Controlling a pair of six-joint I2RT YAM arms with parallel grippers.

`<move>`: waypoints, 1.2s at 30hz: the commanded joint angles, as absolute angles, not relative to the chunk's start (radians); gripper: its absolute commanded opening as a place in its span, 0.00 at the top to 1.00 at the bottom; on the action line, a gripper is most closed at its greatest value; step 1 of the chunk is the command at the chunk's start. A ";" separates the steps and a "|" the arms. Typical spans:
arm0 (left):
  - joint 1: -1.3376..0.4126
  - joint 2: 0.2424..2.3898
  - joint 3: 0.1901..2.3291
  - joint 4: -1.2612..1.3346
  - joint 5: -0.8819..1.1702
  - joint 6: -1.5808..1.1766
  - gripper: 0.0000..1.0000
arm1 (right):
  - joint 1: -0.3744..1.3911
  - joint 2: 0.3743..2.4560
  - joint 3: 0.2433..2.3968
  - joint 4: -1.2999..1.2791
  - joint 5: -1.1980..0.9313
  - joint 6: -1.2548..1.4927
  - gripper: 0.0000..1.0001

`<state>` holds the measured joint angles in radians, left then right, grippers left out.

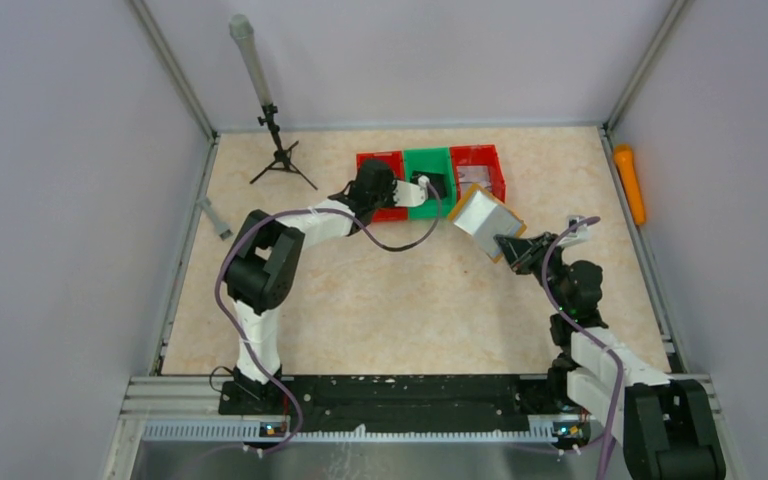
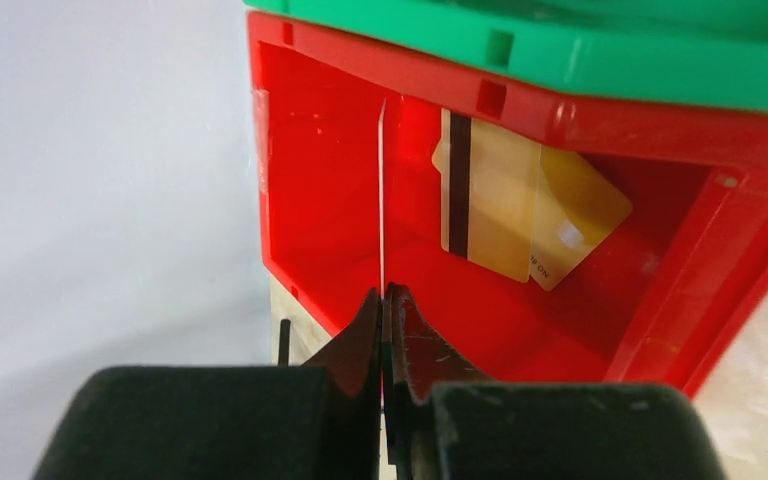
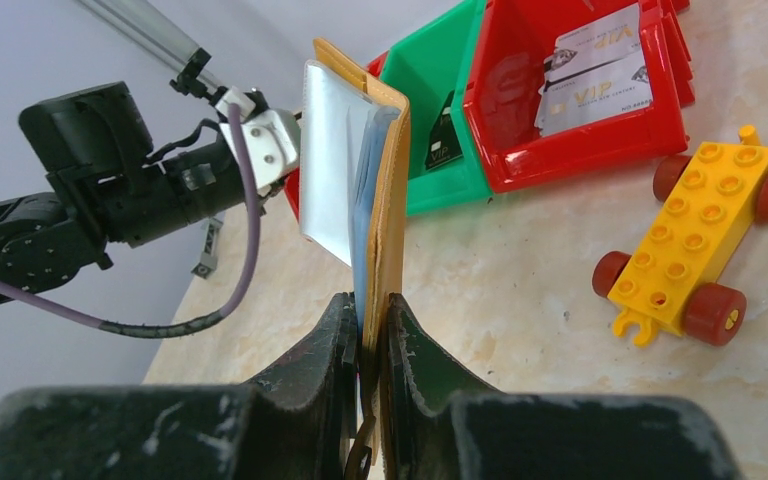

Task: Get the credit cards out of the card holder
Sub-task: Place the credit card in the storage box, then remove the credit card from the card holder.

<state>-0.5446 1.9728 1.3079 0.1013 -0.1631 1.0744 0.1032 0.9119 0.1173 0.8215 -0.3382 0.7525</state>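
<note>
My right gripper [image 3: 370,300] is shut on the lower edge of the mustard-brown card holder [image 3: 392,200], holding it upright above the table. The holder's grey shiny lining [image 3: 325,160] hangs open towards the left arm. From above, the card holder [image 1: 485,222] hovers just in front of the bins. My left gripper [image 2: 384,292] is shut on one thin pale credit card [image 2: 382,190]. The card shows edge-on above the left red bin [image 2: 320,200]. Two beige and gold credit cards [image 2: 490,200] lie inside that bin.
Three bins stand in a row at the back: left red [image 1: 380,158], green [image 1: 428,155] with a black card [image 3: 444,145], right red [image 3: 580,150] with silver cards [image 3: 590,70]. A yellow toy block with red wheels [image 3: 695,240] lies to the right. A small tripod [image 1: 278,150] stands at the back left.
</note>
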 commanded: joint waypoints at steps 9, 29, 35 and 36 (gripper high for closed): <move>-0.530 1.997 1.330 0.163 -0.161 1.128 0.67 | 0.098 0.943 0.119 0.915 -0.357 0.770 1.00; -0.649 1.507 1.164 0.118 -0.346 0.278 0.01 | 0.144 1.206 0.204 1.122 -0.584 0.827 1.00; -0.627 1.340 1.020 0.081 0.011 -0.171 0.01 | 0.220 1.238 0.274 1.030 -0.618 0.761 1.00; -0.626 1.331 0.986 0.106 0.108 -0.189 0.01 | 0.231 1.250 0.285 1.027 -0.630 0.760 1.00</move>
